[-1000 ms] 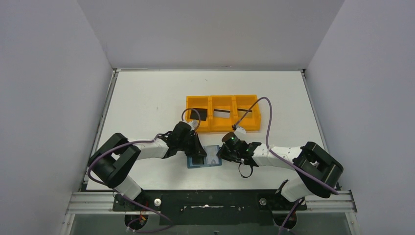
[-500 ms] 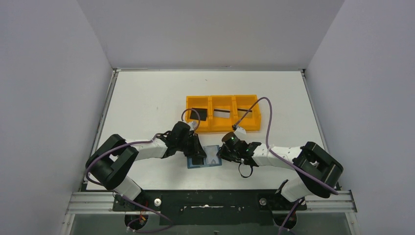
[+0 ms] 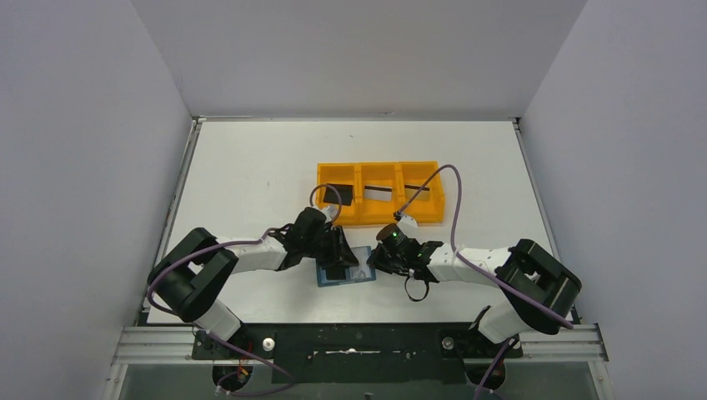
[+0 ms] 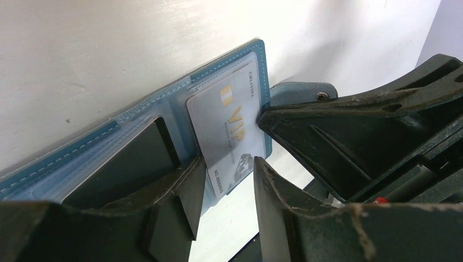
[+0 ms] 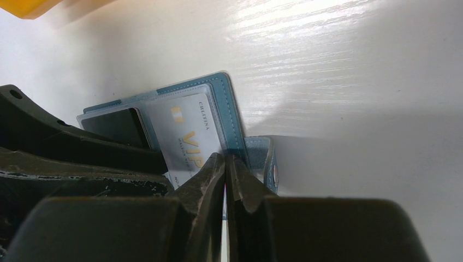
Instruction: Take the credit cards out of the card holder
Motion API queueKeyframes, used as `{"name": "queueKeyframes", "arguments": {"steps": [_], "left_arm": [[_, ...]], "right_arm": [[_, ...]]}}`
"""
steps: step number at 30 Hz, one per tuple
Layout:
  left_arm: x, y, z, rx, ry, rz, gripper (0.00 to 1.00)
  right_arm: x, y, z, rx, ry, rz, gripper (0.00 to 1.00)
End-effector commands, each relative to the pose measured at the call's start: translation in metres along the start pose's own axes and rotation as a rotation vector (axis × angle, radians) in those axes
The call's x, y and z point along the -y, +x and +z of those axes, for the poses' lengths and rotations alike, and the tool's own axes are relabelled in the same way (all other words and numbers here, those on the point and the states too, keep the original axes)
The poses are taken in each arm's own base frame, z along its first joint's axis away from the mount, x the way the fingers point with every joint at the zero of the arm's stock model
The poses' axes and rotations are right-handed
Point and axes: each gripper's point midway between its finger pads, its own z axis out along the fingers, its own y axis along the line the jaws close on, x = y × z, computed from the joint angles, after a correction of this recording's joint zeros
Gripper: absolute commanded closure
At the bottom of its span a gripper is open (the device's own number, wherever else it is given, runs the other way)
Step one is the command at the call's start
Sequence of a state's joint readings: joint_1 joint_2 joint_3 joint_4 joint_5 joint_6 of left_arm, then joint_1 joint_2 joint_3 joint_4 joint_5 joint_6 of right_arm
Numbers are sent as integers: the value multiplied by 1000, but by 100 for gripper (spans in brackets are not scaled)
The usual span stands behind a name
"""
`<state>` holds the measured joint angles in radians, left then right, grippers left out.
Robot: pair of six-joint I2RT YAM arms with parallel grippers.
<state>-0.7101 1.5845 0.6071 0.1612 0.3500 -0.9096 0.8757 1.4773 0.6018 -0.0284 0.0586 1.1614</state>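
The teal card holder (image 3: 357, 272) lies open on the table between my two grippers. In the left wrist view a silver VIP credit card (image 4: 226, 120) sticks partly out of its right pocket, and a black card (image 4: 125, 164) sits in the left pocket. My left gripper (image 4: 229, 164) is open, its fingers on either side of the silver card's lower end. My right gripper (image 5: 225, 158) is shut on the card holder's right edge (image 5: 232, 117), beside the snap tab (image 5: 262, 153). The silver card (image 5: 185, 136) also shows in the right wrist view.
An orange three-compartment tray (image 3: 379, 215) stands just behind the grippers, with a dark card in the left compartment and light cards in the other two. The two grippers (image 3: 338, 257) (image 3: 377, 260) are very close together over the holder. The table's near edge lies a short way in front of the holder.
My left gripper has shifted slightly right, further over the card holder. The right gripper has stayed on the holder's edge.
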Motion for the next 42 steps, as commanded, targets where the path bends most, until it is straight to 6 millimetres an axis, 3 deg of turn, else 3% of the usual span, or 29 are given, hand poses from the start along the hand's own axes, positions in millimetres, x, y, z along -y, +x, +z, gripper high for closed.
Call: {"name": "queueKeyframes", "arguments": {"steps": [1,12,18,32,41,42], "left_arm": [[-32,19,9,-30,-122,-16,64],[24,3,6,25,136,-19,81],[37,-2,-2,51,191,-13,100],[14,-7,-14,45,57,32,100],[12,-9,-19,50,50,33,100],[12,-10,-19,53,48,29,94]], "right_arm": [[28,17,8,-55,94,-29,98],[26,19,8,-61,83,-32,98],[27,19,8,-59,87,-33,99],[33,13,4,-32,131,-42,99],[30,13,4,-33,119,-40,98],[29,13,4,-35,115,-43,98]]}}
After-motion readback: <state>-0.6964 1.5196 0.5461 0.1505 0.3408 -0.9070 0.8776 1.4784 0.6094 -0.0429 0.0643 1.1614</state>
